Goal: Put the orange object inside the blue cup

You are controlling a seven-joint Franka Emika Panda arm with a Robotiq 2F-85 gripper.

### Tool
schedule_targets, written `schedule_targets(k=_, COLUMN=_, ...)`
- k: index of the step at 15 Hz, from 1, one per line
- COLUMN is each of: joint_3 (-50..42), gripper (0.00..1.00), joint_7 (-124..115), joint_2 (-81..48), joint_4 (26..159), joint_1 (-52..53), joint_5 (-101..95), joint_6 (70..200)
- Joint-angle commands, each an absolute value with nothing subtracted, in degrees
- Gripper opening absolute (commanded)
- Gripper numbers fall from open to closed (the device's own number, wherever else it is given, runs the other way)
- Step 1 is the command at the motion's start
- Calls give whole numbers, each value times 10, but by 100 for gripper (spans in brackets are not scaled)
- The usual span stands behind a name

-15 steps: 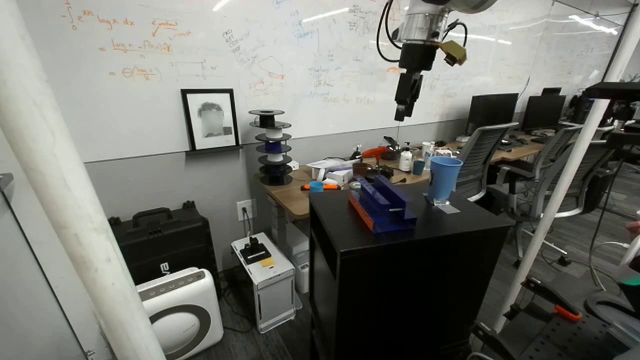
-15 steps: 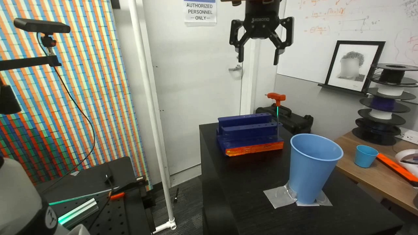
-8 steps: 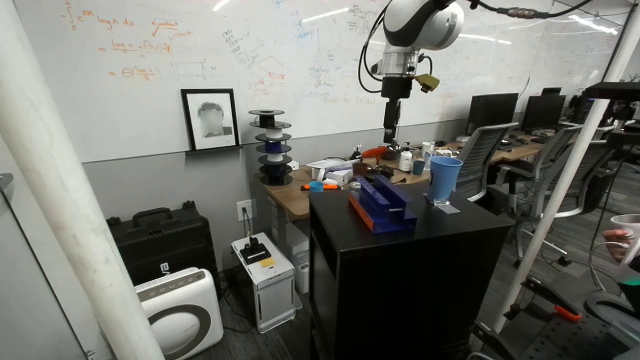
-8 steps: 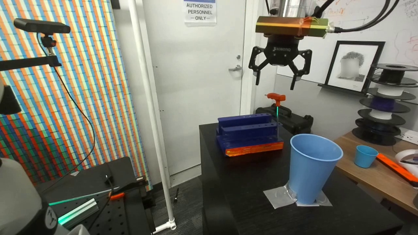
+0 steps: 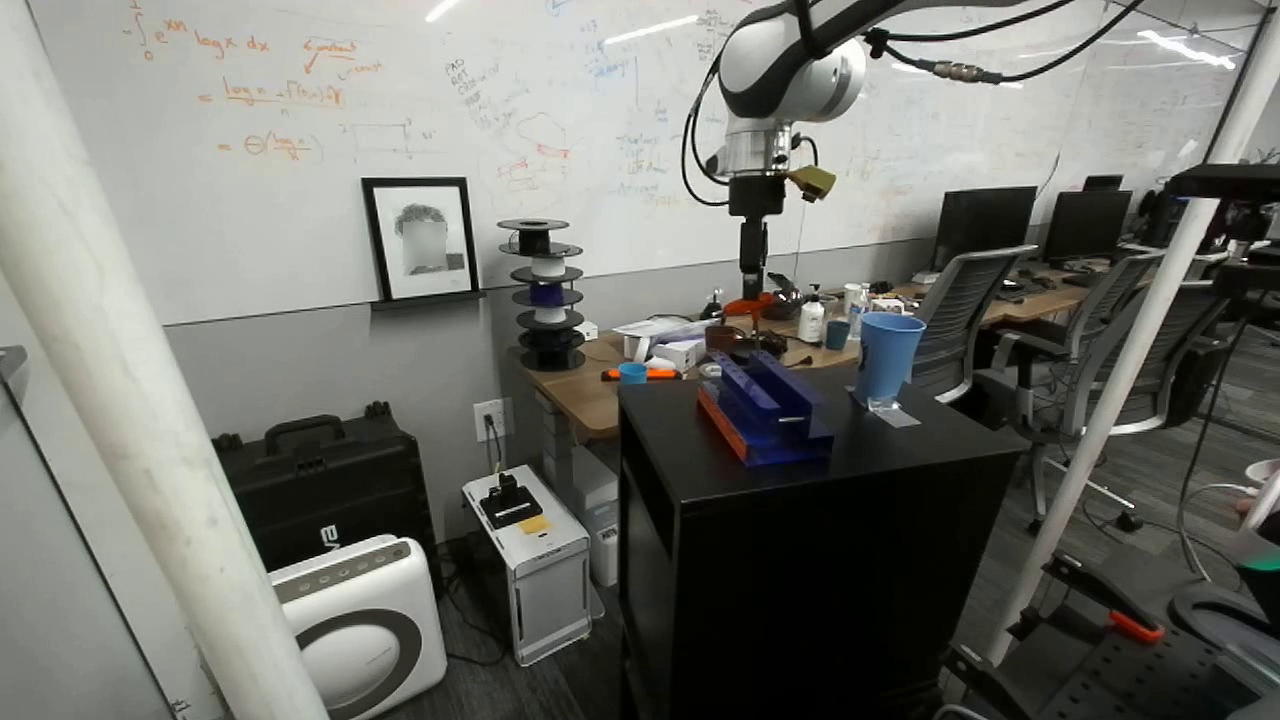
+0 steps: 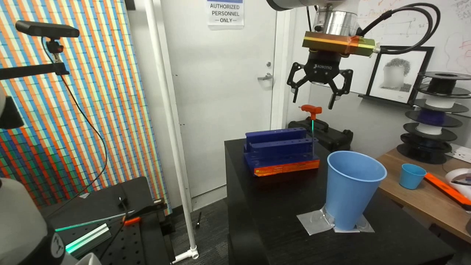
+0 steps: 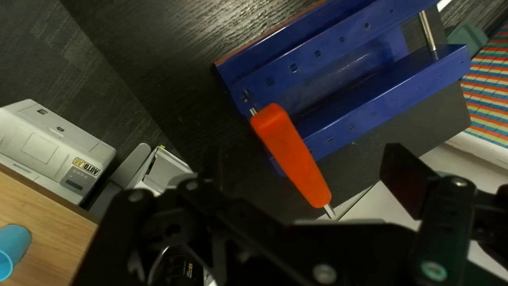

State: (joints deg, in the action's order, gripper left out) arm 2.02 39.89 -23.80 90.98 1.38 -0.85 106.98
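Note:
The orange object is an orange-handled T-shaped hex key (image 6: pixel 311 109), upright in a hole at one end of the dark blue rack (image 6: pixel 281 147). Its handle also shows in an exterior view (image 5: pixel 745 306) and in the wrist view (image 7: pixel 291 155). The light-blue cup (image 6: pixel 353 191) stands upright, taped to the black cabinet top; it also shows in an exterior view (image 5: pixel 888 358) and is out of the wrist view. My gripper (image 6: pixel 313 103) is open and empty, just above the handle. In the wrist view, the handle appears between the spread fingers (image 7: pixel 304 171).
The rack has an orange-red side and sits on the black cabinet (image 6: pixel 272 217). A wooden desk (image 6: pixel 397 191) beside it bears a smaller blue cup (image 6: pixel 412 176), stacked spools (image 6: pixel 430 117) and clutter. A white pole (image 6: pixel 167 92) stands near the cabinet.
The arm has come down and across from above, bringing the open gripper to just above the orange handle. The hex key, rack and cup have not moved.

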Motion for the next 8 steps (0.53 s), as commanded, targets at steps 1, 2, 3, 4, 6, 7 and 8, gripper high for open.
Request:
schedule_targets(k=1, joint_3=32, gripper=100, joint_7=402, joint_2=-274, joint_4=857, joint_1=8, joint_5=-31, joint_6=1037)
schedule_targets(k=2, joint_3=33, gripper=85, joint_7=403, joint_2=-276, joint_4=858, joint_1=7, joint_5=-36, joint_6=1039)
schedule_targets(k=3, joint_3=33, gripper=74, joint_7=407, joint_2=-278, joint_4=857, joint_1=7, joint_5=-41, joint_6=1041)
schedule_targets(k=4, joint_3=34, gripper=68, joint_7=407, joint_2=-279, joint_4=856, joint_1=6, joint_5=-42, joint_6=1044)
schedule_targets(k=6, joint_3=34, gripper=50, joint_7=406, joint_2=-280, joint_4=855, joint_1=6, joint_5=-49, joint_6=1046)
schedule_targets(k=7, joint_3=34, gripper=42, joint_7=407, joint_2=-279, joint_4=855, joint_1=5, joint_5=-51, joint_6=1046)
schedule_targets(k=8, joint_3=35, gripper=35, joint_7=407, joint_2=-277, joint_4=856, joint_1=6, joint_5=-52, joint_6=1045)
